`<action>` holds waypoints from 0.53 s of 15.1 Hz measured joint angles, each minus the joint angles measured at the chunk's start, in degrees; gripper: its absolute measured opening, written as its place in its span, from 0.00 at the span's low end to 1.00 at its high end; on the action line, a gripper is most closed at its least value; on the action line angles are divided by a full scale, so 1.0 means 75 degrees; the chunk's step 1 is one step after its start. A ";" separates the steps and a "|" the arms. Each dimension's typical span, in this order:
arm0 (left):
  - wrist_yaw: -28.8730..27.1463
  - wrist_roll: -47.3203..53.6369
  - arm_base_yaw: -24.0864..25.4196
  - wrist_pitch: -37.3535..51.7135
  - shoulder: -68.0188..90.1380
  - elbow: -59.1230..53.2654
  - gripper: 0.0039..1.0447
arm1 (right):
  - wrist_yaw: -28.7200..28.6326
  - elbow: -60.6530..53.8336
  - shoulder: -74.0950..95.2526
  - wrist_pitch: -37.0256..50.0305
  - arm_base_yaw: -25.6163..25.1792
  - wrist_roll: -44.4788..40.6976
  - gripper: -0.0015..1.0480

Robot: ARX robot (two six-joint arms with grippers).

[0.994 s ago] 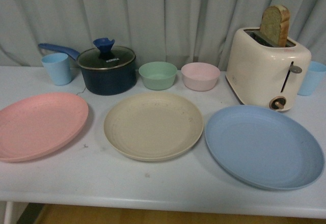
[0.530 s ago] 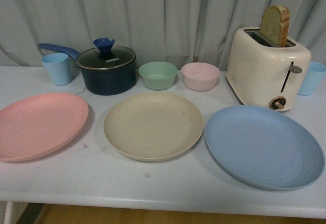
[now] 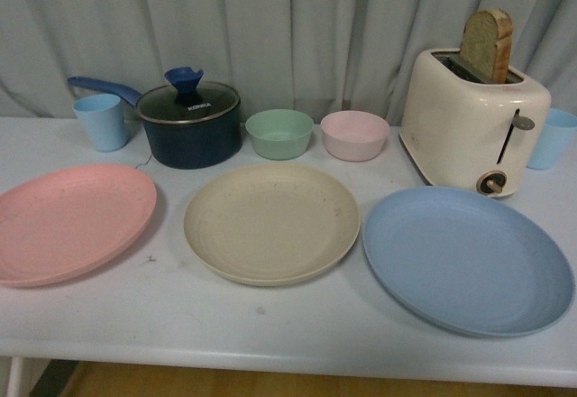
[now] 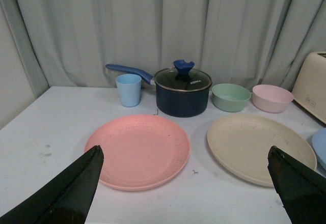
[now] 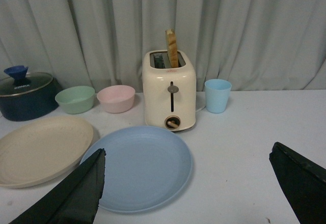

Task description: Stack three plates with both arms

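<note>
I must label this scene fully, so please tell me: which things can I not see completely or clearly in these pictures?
1. Pink plate: front view, the frame edge cuts its left rim.
2. Blue cup behind the toaster: front view, toaster and frame edge hide most.
3. Pot contents: the closed lid hides them in every view.
4. Arms: absent from front view; wrist views show only black fingers.

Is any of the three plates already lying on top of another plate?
No, the pink plate, the beige plate and the blue plate each lie apart on the table, side by side.
</note>
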 joint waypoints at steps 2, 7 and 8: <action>0.0000 0.0000 0.0000 0.0000 0.0000 0.0000 0.94 | 0.0000 0.0000 0.0000 0.0000 0.0000 -0.0003 0.94; 0.0000 0.0000 0.0000 0.0000 0.0000 0.0000 0.94 | 0.0000 0.0000 0.0000 0.0000 0.0000 -0.0003 0.94; 0.0000 0.0000 0.0000 0.0000 0.0000 0.0000 0.94 | 0.0000 0.0000 0.0000 0.0000 0.0000 -0.0003 0.94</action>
